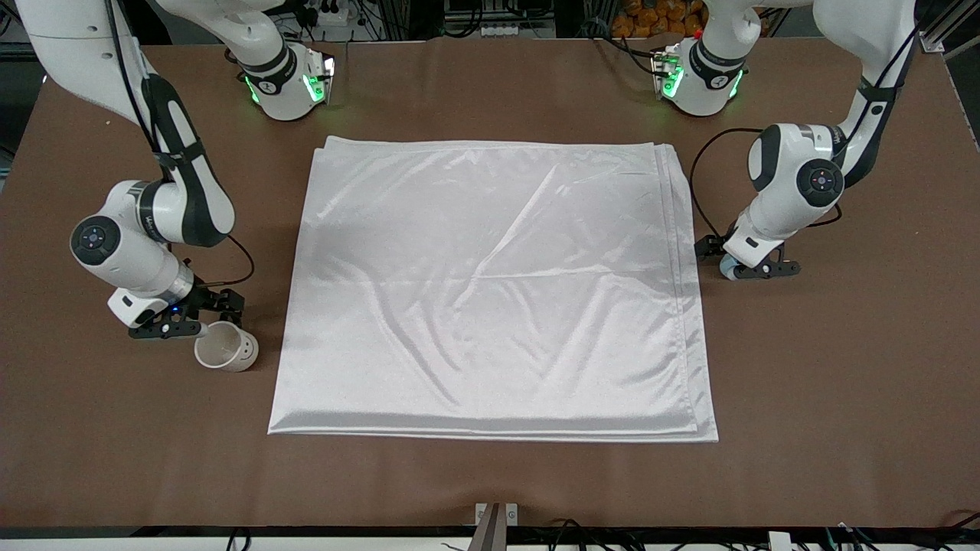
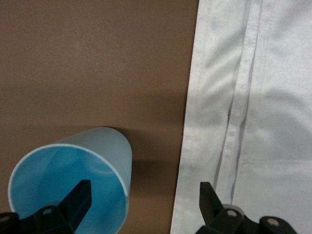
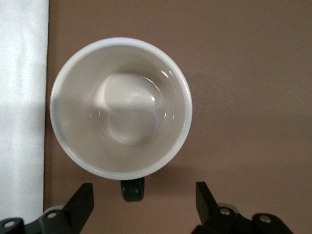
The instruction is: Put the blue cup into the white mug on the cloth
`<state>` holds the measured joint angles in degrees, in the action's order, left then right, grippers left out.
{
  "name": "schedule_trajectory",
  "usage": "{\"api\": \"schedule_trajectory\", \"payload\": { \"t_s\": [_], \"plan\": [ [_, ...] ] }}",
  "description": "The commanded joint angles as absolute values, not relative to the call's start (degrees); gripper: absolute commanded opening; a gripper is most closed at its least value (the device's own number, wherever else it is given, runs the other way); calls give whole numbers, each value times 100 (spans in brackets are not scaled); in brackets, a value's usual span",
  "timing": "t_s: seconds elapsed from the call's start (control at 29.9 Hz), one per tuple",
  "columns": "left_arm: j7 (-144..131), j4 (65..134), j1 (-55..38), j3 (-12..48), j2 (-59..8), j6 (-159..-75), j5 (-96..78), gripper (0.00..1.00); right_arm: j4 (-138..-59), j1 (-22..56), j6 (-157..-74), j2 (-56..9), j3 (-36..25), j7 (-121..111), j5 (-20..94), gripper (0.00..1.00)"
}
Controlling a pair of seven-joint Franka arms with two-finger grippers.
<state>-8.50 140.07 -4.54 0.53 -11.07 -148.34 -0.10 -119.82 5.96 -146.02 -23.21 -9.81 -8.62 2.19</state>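
Note:
The white mug (image 1: 226, 347) stands upright on the bare table beside the cloth (image 1: 490, 283), toward the right arm's end. My right gripper (image 1: 200, 320) is open, low beside the mug. In the right wrist view its fingers (image 3: 80, 202) flank the mug's black handle (image 3: 132, 189) without touching the mug (image 3: 121, 108). The blue cup (image 1: 726, 268) stands on the table off the cloth's edge toward the left arm's end, mostly hidden under my left gripper (image 1: 749, 266). That gripper (image 2: 144, 200) is open; one finger (image 2: 78, 197) shows in front of the blue cup (image 2: 73, 175), the other in front of the cloth's edge (image 2: 253, 122).
The cloth's edge also shows in the right wrist view (image 3: 22, 122). The brown table (image 1: 842, 367) is bare round the cloth except for the white mug and the blue cup. The arms' bases stand along the table's edge farthest from the front camera.

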Motion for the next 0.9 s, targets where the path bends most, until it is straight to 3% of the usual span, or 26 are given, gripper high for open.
{"api": "schedule_trajectory", "payload": {
  "t_s": [0.0, 0.3, 0.47, 0.63, 0.7, 0.87],
  "plan": [
    [-782, 14036, -378, 35, -1090, -14924, 228, 79, -11944, 598, -14722, -2408, -958, -852, 308, 82],
    [-729, 14001, -290, 35, -1107, -14924, 299, 58, -11839, 589, -14722, -2470, -896, -835, 316, 58],
    [-729, 13957, -290, 35, -1107, -14924, 299, 36, -11786, 589, -14713, -2496, -879, -809, 325, 27],
    [-660, 13922, -290, 35, -1107, -14924, 299, 6, -11742, 589, -14687, -2487, -817, -800, 325, 1],
    [-545, 13904, -290, 35, -1107, -14924, 299, 0, -11690, 598, -14617, -2444, -791, -809, 316, 0],
    [-422, 13860, -290, 26, -1090, -14924, 299, 0, -11567, 633, -14309, -2198, -677, -791, 316, 0]
  ]
}}
